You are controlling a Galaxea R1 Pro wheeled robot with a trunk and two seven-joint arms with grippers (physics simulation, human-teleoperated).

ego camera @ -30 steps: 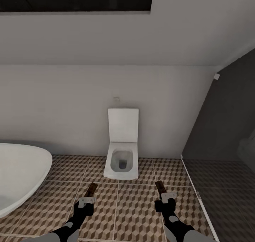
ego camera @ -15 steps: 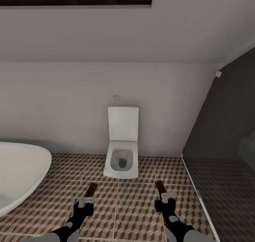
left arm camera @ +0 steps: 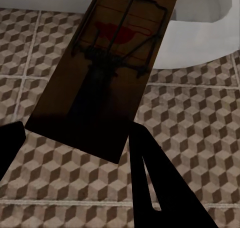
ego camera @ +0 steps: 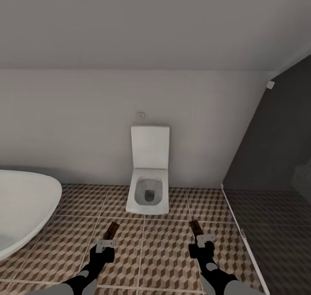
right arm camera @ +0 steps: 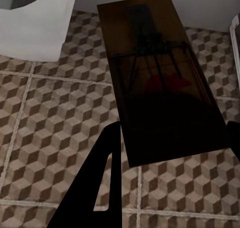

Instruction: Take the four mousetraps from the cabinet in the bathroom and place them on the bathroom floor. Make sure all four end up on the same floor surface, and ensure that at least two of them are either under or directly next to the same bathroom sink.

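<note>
While both arms reach out over the bathroom floor [ego camera: 164,260], the left gripper [ego camera: 106,243] is closed on one mousetrap [ego camera: 112,231] and the right gripper [ego camera: 203,239] pinches another mousetrap [ego camera: 195,227]. Each trap sticks out toward 12 o'clock. A toilet [ego camera: 149,178] stands ahead, a bathtub [ego camera: 21,208] at 9 o'clock, with open tiles between. Each trap is a brown board with dark wire.

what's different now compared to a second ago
Only the camera moved: the whole view slid down a little, so the toilet and bathtub sit slightly higher. The left pincer still holds its mousetrap, and the right pincer its mousetrap, above the floor.
</note>
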